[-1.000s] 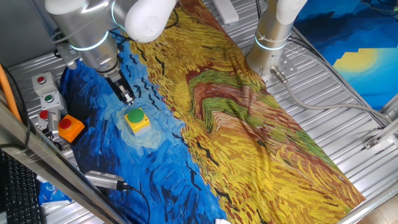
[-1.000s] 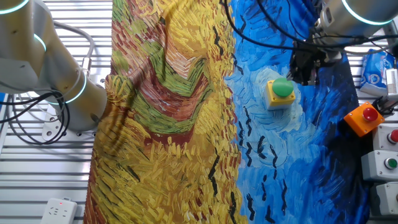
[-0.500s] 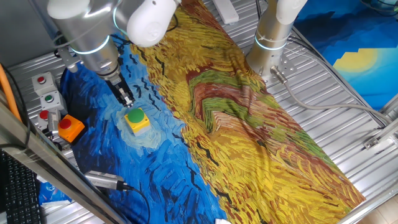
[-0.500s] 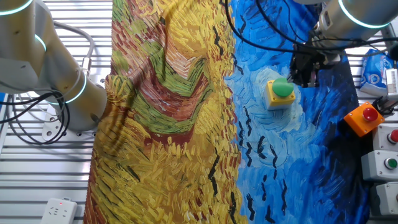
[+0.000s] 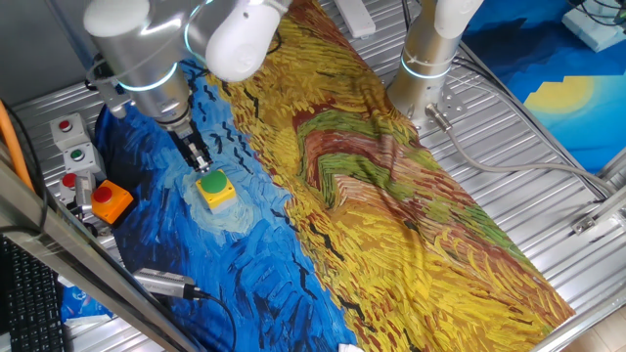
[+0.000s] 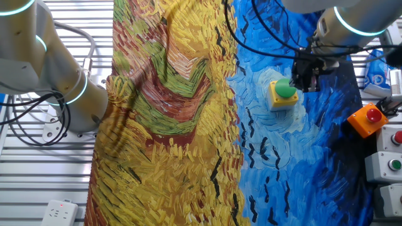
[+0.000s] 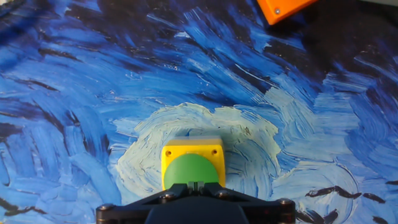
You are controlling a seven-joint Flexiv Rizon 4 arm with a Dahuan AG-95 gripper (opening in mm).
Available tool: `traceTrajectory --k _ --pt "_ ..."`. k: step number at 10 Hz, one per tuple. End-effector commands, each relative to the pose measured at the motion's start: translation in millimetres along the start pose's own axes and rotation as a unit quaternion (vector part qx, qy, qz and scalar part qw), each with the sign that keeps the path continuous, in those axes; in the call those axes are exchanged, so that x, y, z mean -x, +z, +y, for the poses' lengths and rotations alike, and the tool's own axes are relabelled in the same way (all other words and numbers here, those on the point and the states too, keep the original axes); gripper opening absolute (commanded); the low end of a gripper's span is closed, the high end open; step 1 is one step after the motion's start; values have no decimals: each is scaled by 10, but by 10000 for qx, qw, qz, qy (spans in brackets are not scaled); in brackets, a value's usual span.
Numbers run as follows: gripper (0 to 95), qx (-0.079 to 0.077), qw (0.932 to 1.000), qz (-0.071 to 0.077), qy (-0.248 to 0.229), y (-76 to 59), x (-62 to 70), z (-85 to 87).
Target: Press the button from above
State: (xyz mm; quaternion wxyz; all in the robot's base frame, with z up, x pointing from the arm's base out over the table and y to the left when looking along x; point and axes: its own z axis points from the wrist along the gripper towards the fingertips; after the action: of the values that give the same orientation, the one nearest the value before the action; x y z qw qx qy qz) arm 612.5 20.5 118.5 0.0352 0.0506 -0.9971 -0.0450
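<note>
**Over the green dome, closing in**

Left of centre in one fixed view, my gripper (image 5: 201,162) has slid toward the button (image 5: 214,186) since a second ago, now just above its near edge.

From the other fixed view, the tip overlaps the button (image 6: 284,91) at upper right; contact unclear.

Hand view: button (image 7: 191,169) low centre. Finger gap I cannot tell. No containers.

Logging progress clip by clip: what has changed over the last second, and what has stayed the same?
The gripper has drifted toward the button: in one fixed view its tip has slid closer to the green dome, and in the other fixed view it has edged in beside the dome's rim. Nothing was grasped or released. The button, its yellow box, the orange box with the red button, and the painted cloth stayed put.
</note>
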Motion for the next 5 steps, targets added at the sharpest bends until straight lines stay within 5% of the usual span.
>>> traceTrajectory --k 1,5 --pt "0 3 10000 -27 -40 67 14 -13" --pt "0 8 10000 56 23 3 122 96"
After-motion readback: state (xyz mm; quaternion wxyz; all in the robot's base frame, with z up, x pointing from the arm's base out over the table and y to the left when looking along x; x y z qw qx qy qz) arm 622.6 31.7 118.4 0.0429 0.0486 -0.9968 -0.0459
